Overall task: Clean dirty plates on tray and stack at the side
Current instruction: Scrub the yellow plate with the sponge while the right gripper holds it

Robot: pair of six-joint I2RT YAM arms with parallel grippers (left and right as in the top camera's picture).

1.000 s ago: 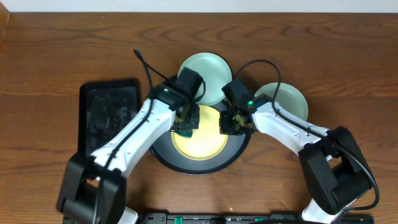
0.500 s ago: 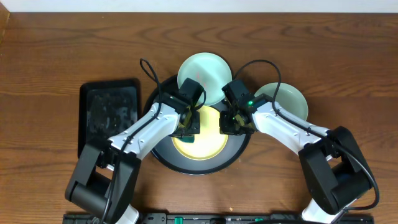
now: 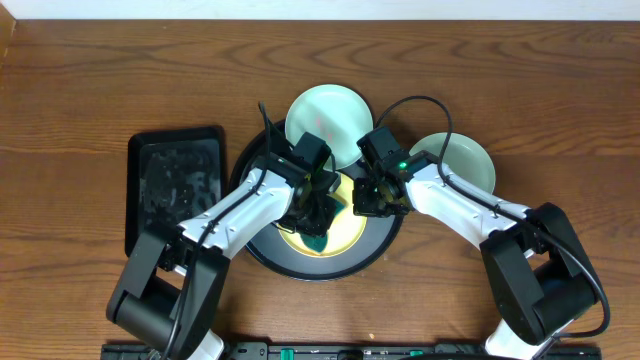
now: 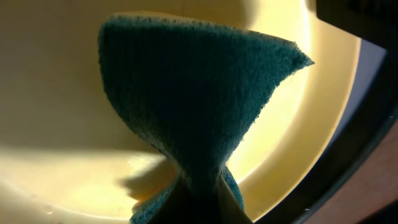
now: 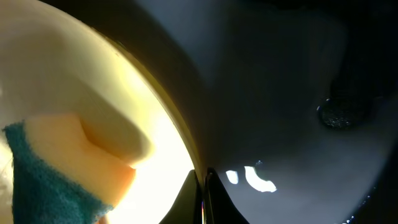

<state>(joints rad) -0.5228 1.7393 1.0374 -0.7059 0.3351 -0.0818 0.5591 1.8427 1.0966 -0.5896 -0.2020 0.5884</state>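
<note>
The pale yellow plate (image 3: 340,228) lies in the round black tray (image 3: 262,254). My left gripper (image 3: 316,228) is shut on a teal and yellow sponge (image 3: 318,240) and presses it onto the plate; the sponge fills the left wrist view (image 4: 193,99) over the yellow plate (image 4: 50,93). My right gripper (image 3: 364,203) is shut on the yellow plate's right rim (image 5: 186,149), with the black tray (image 5: 286,74) beside it. A mint plate (image 3: 326,112) rests on the tray's far edge. Another mint plate (image 3: 462,158) lies on the table at the right.
A smaller black rectangular tray (image 3: 176,186) with wet residue lies to the left of the round tray. The wooden table (image 3: 100,80) stretches around. Cables run over both arms.
My left gripper has swept the sponge from the plate's left side toward its middle and front. The right gripper and the plates have stayed put.
</note>
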